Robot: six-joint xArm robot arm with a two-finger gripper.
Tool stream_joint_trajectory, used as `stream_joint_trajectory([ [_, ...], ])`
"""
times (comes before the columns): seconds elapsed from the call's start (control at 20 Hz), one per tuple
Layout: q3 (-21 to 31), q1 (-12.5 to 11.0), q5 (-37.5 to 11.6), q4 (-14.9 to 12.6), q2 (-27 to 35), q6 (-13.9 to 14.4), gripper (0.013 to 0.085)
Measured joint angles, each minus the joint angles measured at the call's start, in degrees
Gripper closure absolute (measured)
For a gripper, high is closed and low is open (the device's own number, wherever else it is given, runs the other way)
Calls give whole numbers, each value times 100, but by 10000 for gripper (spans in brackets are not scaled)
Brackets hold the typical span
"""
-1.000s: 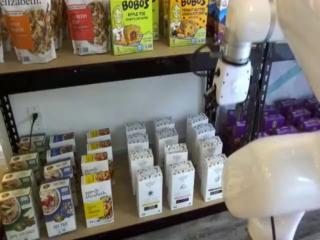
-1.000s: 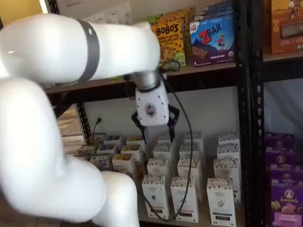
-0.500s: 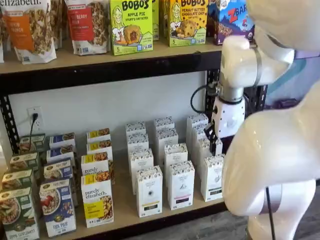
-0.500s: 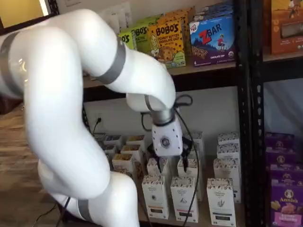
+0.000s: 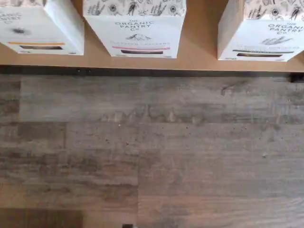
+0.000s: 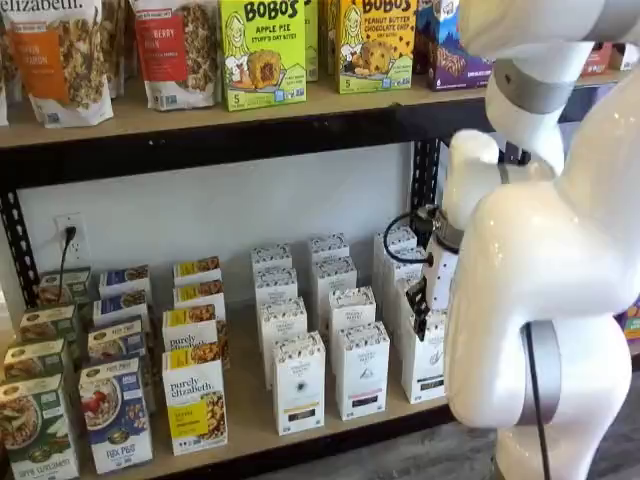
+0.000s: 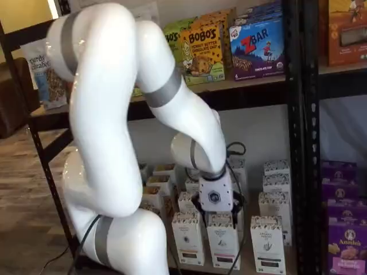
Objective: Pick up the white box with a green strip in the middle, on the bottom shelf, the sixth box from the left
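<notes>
The white box with the greenish strip stands at the right end of the front row on the bottom shelf (image 6: 250,412) in both shelf views (image 6: 426,362) (image 7: 267,245). The wrist view shows it (image 5: 264,34) beside a pink-strip carton (image 5: 135,28) and an orange-strip carton (image 5: 38,28), on the tan board (image 5: 199,54). My gripper (image 7: 217,213) hangs in front of the middle carton of the three, left of the white box, with a gap between its black fingers and nothing in them. In a shelf view it shows side-on (image 6: 416,318), just in front of the white box.
White cartons with black strips (image 6: 299,388) and yellow-band "purely elizabeth" boxes (image 6: 195,405) stand to the left. Purple Annie's boxes (image 7: 347,240) sit beyond the black upright (image 7: 298,143). The upper shelf holds Bobo's boxes (image 6: 262,50). A wood-plank floor (image 5: 152,152) lies below the shelf's black beam (image 5: 142,72).
The arm has swung down. The gripper dropped from just under the upper shelf to the height of the front-row cartons on the bottom shelf.
</notes>
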Motion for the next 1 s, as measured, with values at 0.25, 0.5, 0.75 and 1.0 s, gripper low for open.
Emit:
stream_joint_trajectory([
  [0.25, -231, 0, -670, 379, 822, -392, 130],
  [0.5, -571, 78, -984, 824, 1510, -770, 130],
  [0.75, -932, 176, -1408, 1155, 2132, -1024, 130],
  [1.0, -1344, 59, -1618, 369, 2604, -353, 130],
])
